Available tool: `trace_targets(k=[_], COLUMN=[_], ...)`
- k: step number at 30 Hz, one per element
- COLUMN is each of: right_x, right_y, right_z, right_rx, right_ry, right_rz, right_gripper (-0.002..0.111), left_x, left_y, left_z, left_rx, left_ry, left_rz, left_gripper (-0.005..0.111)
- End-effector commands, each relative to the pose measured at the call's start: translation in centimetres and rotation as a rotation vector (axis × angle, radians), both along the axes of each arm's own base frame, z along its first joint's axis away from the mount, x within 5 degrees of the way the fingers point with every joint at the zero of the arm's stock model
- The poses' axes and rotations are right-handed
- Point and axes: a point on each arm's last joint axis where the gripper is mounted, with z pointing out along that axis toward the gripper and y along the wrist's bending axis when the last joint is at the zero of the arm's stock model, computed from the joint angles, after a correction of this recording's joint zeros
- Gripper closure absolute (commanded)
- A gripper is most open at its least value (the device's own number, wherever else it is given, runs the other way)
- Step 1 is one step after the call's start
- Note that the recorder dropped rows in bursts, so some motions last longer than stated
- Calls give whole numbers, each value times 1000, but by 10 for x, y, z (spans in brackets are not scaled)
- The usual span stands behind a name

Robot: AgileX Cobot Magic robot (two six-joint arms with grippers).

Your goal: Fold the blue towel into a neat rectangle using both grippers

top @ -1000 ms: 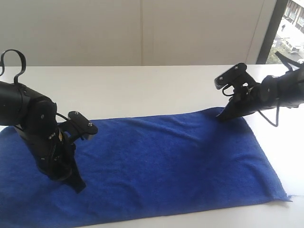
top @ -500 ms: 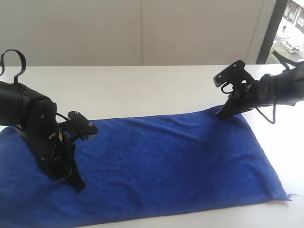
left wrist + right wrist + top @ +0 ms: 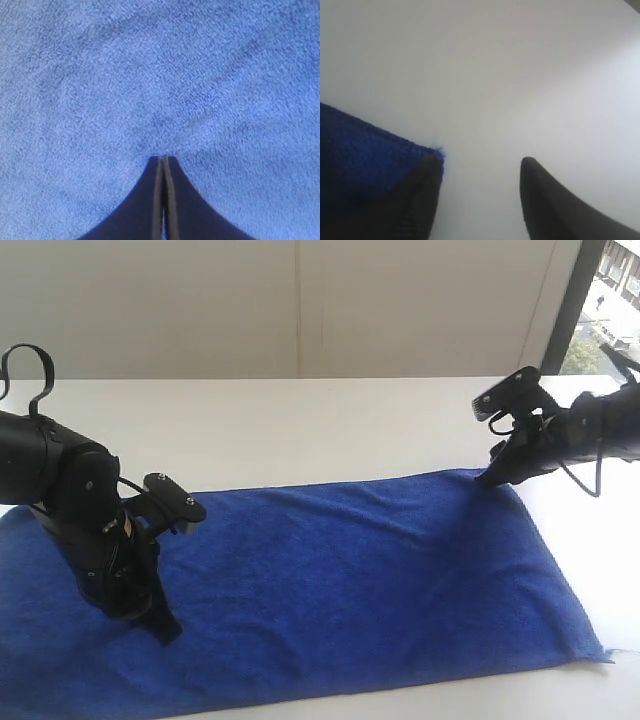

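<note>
The blue towel (image 3: 350, 580) lies spread open and flat, apparently in a single layer, along the near edge of the counter (image 3: 300, 430). It reaches from the left side most of the way toward the right edge, with bare white surface beyond it on the far side. I can see no crease or doubled-over part anywhere, so I'd say the folding itself has not begun and all of it remains to be done. The left pincer (image 3: 165, 630) stands on the cloth near the counter's near-left corner, tips down. In the wrist view its fingers (image 3: 145, 210) are pressed tight together with no cloth visibly caught between them, so it looks closed on nothing. The right pincer (image 3: 487, 478) sits at the towel's corner nearest the counter's far edge and right edge. It is spread wide, with one finger just at the tip of that corner and the other over bare counter, gripping nothing. By my reckoning the right pincer has just let go of its corner, and both corners need to be held before any lifting and laying over.
</note>
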Motion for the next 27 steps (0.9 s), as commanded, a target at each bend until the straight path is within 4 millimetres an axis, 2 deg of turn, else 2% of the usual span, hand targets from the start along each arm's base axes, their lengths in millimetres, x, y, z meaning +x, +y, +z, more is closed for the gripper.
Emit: trace_targets(k=[1,4,6,8,10,13,15,16,18,20,21,24,27], right_x=[-5,-15,-23,-31,-39,-53,-63,-69,-77,-80,-82,-82,-81], right_y=[-2,1,3,5,9,18,30,35,42,43,43,42,41], right_z=[24,40,48,55,60,63,56,50,40,33,30,26,24], right_rx=[89,157,181,194,202,225,226,221,218,223,230,235,233], right_ry=[8,66,124,184,259,377,452,484,511,502,497,462,435], right_rz=[-80,-132,-146,-144,-128,-104,-34,4,16,-5,-24,-53,-60], right_gripper=[58,58,59,61,68,86,102,108,108,108,108,108,108], left_x=[1,6,9,9,4,-10,-23,-29,-42,-60,-67,-90,-104], left_y=[0,-3,-5,-5,-2,8,17,22,32,42,46,61,74], left_z=[-2,7,20,40,61,91,113,124,145,167,175,191,193], left_rx=[-20,-35,-56,-84,-102,-92,-91,-94,-120,-161,-173,-197,-162], left_ry=[-15,-42,-79,-129,-164,-201,-234,-261,-314,-367,-386,-470,-531], left_rz=[13,13,13,13,13,-5,-2,15,62,91,93,89,83], left_gripper=[107,106,100,89,76,62,64,69,83,103,106,106,107])
